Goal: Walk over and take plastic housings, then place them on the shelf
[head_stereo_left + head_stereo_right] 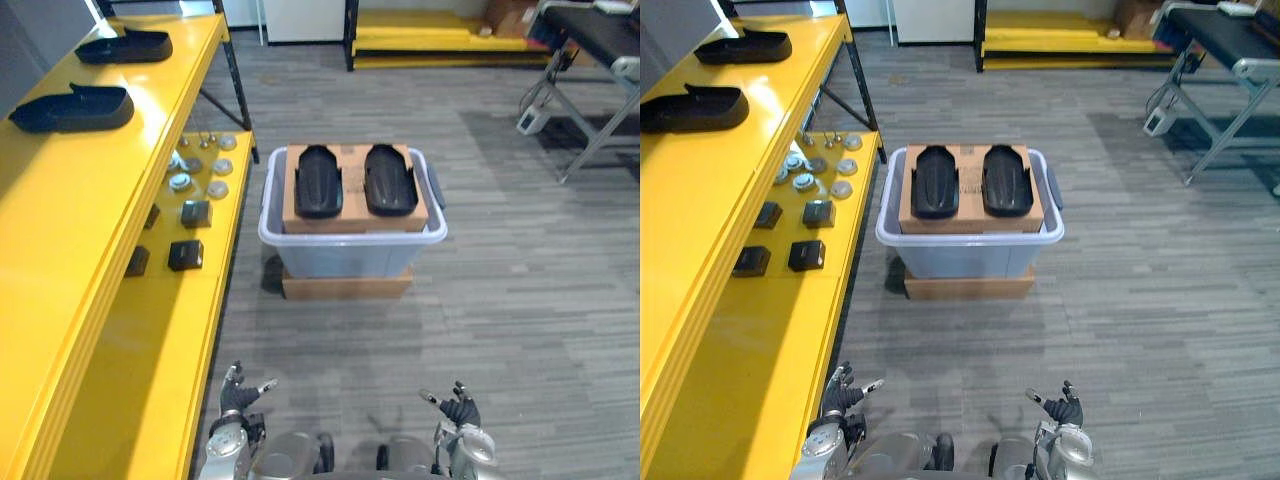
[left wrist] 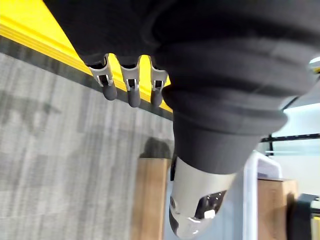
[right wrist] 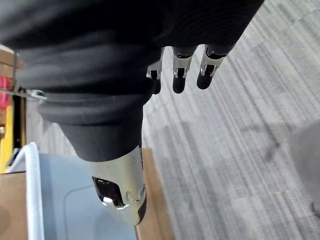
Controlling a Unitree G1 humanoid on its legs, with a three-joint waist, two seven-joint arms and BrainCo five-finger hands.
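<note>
Two black plastic housings lie side by side on a cardboard box set in a translucent bin [image 1: 350,250]: the left housing [image 1: 318,181] and the right housing [image 1: 389,179]. Two more black housings [image 1: 125,46] [image 1: 72,108] rest on the yellow shelf's top level [image 1: 60,200] at the left. My left hand [image 1: 238,397] hangs low at the bottom left, fingers relaxed and empty. At the bottom right my right hand [image 1: 459,408] is likewise open with nothing in it. Both are well short of the bin.
The bin stands on a flat cardboard box [image 1: 345,287] on the grey floor. The lower yellow shelf [image 1: 180,330] carries small black blocks [image 1: 186,254] and round metal parts [image 1: 180,182]. A folding table frame [image 1: 585,70] stands at the far right, another yellow rack [image 1: 430,40] at the back.
</note>
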